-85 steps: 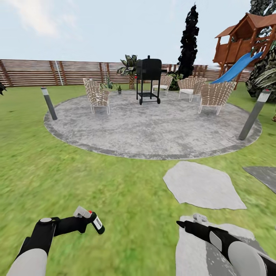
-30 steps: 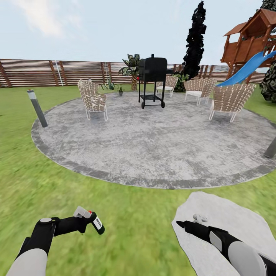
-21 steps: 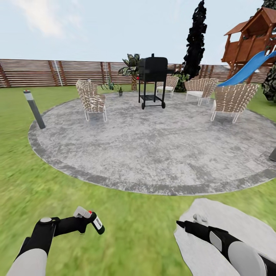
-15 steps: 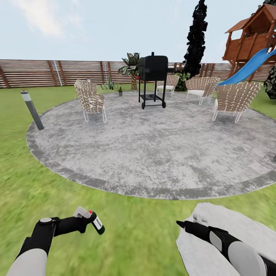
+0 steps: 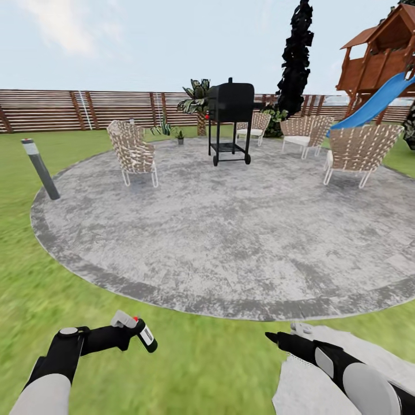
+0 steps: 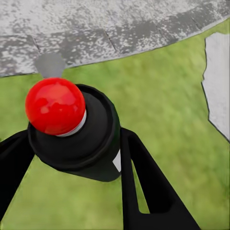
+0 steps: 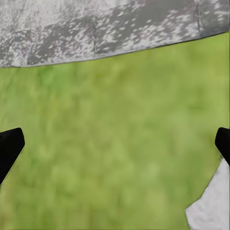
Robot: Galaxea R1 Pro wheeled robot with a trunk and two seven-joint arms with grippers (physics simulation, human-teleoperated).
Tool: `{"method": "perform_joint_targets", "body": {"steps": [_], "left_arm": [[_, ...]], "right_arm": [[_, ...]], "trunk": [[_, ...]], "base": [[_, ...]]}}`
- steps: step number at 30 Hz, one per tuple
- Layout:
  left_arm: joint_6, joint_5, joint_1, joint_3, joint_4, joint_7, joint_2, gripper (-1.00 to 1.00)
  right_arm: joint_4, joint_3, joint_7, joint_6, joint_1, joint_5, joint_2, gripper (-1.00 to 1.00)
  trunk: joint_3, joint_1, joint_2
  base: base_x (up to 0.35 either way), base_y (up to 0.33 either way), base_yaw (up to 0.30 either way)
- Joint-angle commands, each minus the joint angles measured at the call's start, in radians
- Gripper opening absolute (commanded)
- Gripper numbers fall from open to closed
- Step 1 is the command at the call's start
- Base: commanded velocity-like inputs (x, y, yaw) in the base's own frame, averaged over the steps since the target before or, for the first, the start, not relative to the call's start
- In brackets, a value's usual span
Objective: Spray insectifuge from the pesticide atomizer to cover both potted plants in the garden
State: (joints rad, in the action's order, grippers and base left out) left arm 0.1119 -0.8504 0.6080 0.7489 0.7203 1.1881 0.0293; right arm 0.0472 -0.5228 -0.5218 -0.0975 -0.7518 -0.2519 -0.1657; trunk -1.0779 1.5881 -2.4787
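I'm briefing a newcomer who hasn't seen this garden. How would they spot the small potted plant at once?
Start at the round paved patch and find the black grill at its far side. Look left of it, toward the fence: the potted plant sits there, a tiny green tuft in a pot, dwarfed by the palm beside it.

Pesticide atomizer (image 6: 79,141): matt black body, plastic-looking; red cap ball glossy w/ highlights.
Left gripper (image 6: 72,182) fingers: smooth matt black.
Paved patch (image 5: 230,225): rough mottled grey stone, darker rim.
Lawn (image 5: 190,357): soft blurry green.
Chairs (image 5: 131,151): woven wicker, white frames.
Fence (image 5: 86,108): brown wood slats.
Grill (image 5: 230,109): matt black metal.
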Motion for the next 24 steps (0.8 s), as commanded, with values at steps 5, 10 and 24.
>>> {"method": "perform_joint_targets", "body": {"steps": [5, 10, 24], "left_arm": [[0.009, -0.004, 0.001, 0.004, 0.002, 0.005, -0.001, -1.0], [0.009, -0.004, 0.001, 0.004, 0.001, 0.005, 0.0, -1.0], [0.009, -0.004, 0.001, 0.004, 0.001, 0.005, 0.0, -1.0]], "right_arm": [[0.002, -0.009, -0.004, -0.007, 0.0, -0.007, 0.0, 1.0], [0.002, -0.009, -0.004, -0.007, 0.0, -0.007, 0.0, 1.0], [0.002, -0.009, -0.004, -0.008, 0.0, -0.009, 0.0, 1.0]], "trunk": [[-0.001, 0.0, 0.0], [-0.001, 0.0, 0.0], [-0.001, 0.0, 0.0]], "base": [[0.335, 0.0, 0.0], [0.335, 0.0, 0.0], [0.335, 0.0, 0.0]]}}
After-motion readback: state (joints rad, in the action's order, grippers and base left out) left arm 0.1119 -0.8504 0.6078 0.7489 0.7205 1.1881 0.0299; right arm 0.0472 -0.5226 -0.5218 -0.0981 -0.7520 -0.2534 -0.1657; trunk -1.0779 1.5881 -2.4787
